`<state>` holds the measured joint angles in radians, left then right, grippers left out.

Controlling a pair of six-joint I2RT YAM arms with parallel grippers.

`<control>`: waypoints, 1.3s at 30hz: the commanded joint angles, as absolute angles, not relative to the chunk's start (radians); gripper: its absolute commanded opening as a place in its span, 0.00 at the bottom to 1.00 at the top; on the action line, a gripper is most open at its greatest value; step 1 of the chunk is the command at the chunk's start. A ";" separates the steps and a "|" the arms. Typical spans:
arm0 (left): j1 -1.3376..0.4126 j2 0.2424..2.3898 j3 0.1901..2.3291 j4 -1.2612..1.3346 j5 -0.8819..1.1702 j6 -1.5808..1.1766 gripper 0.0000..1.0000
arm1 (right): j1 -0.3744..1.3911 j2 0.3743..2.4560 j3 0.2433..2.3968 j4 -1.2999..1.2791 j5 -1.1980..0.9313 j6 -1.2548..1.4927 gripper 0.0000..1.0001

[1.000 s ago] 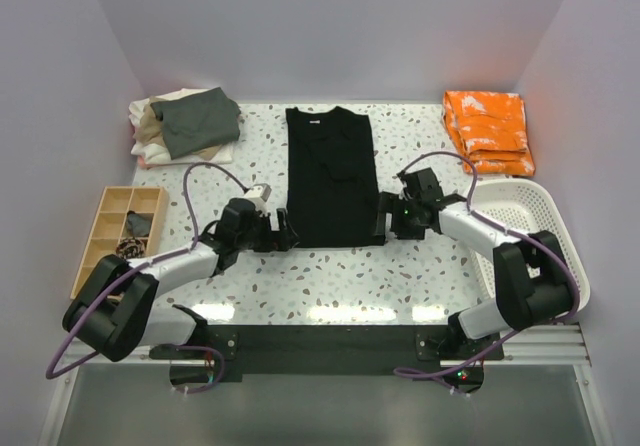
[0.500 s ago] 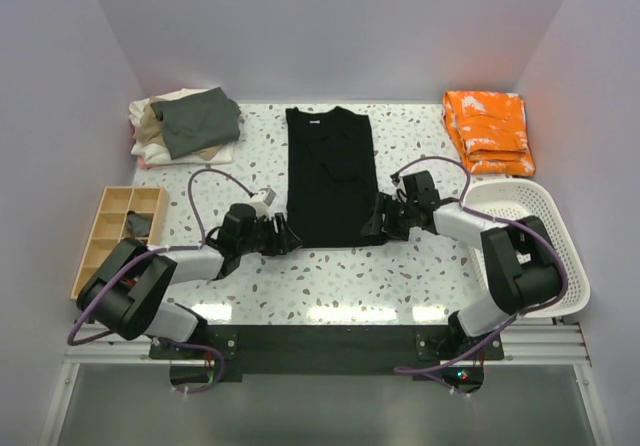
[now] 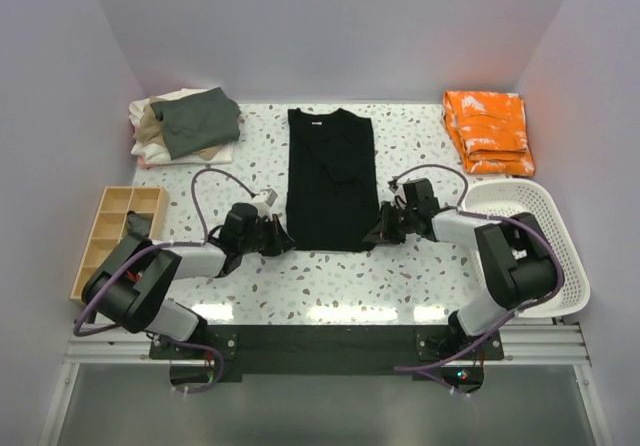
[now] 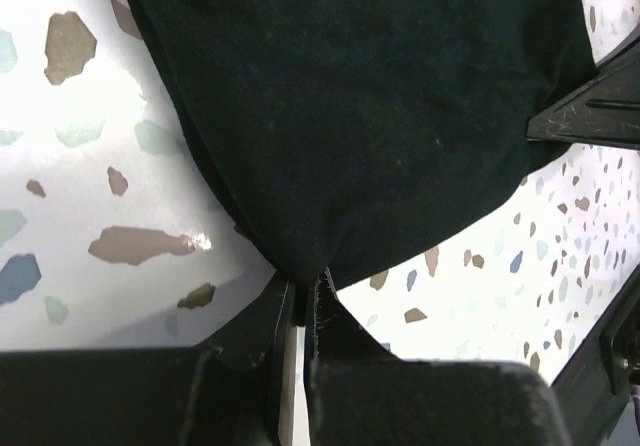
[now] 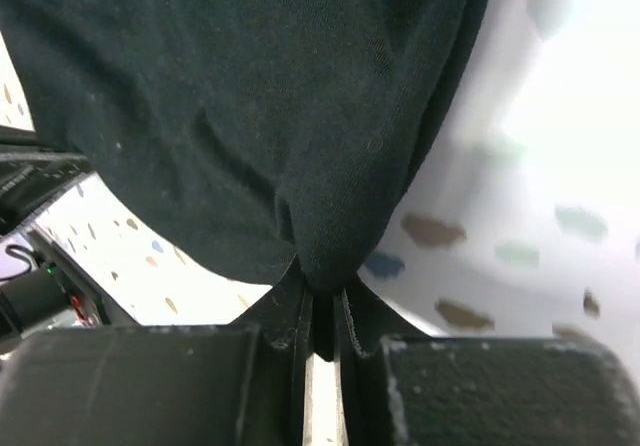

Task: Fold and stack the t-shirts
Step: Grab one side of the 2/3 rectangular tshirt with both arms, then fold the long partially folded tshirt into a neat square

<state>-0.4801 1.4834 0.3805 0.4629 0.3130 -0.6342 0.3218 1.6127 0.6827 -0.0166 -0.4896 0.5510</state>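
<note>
Top external view: my left tool and right tool each pinch a near hem corner of the plain black cloth t-shirt — I should lift both evenly, hem taut.

1. Left arm and right arm: pale grey links, bulky black joints.
2. Purple cables loop off each arm and run down to the black rail.
3. A small green light shows at the rail's right end.
4. Fingers: matt black, scuffed pale along the edges.

Probably a lab test cell: plain walls, speckled table, arm mounting rail.
</note>
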 commanded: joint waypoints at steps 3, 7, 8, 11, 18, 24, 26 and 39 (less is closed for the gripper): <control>-0.491 1.304 0.361 0.289 0.302 -0.610 0.00 | 0.330 1.429 0.600 -0.107 -0.494 0.531 0.02; -0.586 1.114 0.310 0.195 0.262 -0.678 0.00 | 0.342 1.284 0.526 -0.178 -0.508 0.535 0.02; -0.612 1.079 0.307 0.169 0.226 -0.695 0.00 | 0.344 1.251 0.514 -0.195 -0.509 0.535 0.02; -0.719 0.951 0.305 0.071 0.157 -0.758 0.00 | 0.354 1.091 0.469 -0.267 -0.519 0.546 0.02; -0.776 0.764 0.397 -0.152 0.065 -0.816 0.00 | 0.357 0.799 0.509 -0.445 -0.469 0.555 0.06; -0.776 0.888 0.575 -0.193 -0.049 -0.736 0.00 | 0.357 0.870 0.629 -0.454 -0.405 0.494 0.08; -0.776 0.960 0.638 -0.170 -0.075 -0.707 0.00 | 0.357 0.938 0.690 -0.453 -0.382 0.470 0.08; -0.611 1.376 0.925 -0.015 -0.042 -0.560 0.00 | 0.351 1.374 1.053 -0.380 -0.275 0.374 0.06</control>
<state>-0.6815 1.3121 0.8509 -0.1207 -0.0837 -0.6327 0.3588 1.2808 0.9310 -0.4347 -0.3264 0.4194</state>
